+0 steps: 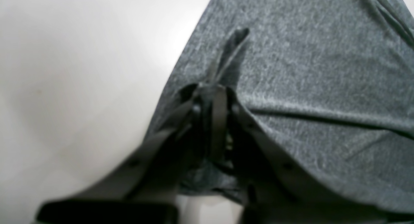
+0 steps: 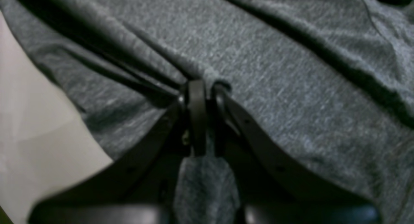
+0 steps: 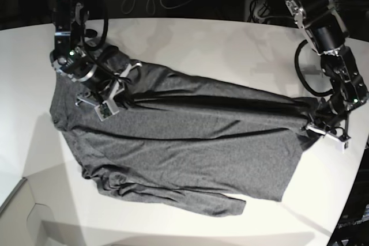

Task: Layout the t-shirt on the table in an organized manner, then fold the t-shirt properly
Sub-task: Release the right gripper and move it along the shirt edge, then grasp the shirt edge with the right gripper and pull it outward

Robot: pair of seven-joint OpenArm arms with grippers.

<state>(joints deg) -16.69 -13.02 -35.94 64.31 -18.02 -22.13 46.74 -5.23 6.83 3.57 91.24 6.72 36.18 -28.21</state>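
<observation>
Tabletop [image 3: 190, 44] is carrying the t-shirt [image 3: 184, 148], which is lying spread across it with long ridges running between my two grips, so I judge I am pulling it taut to flatten it. My right hand [image 3: 119, 101] is pinching a fold tight near one end; my left hand [image 3: 316, 124] is clamping the opposite edge.

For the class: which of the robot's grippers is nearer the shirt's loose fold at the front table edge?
Right. The right gripper grips cloth nearer the loose fold; the left gripper grips the t-shirt's far end.
</observation>
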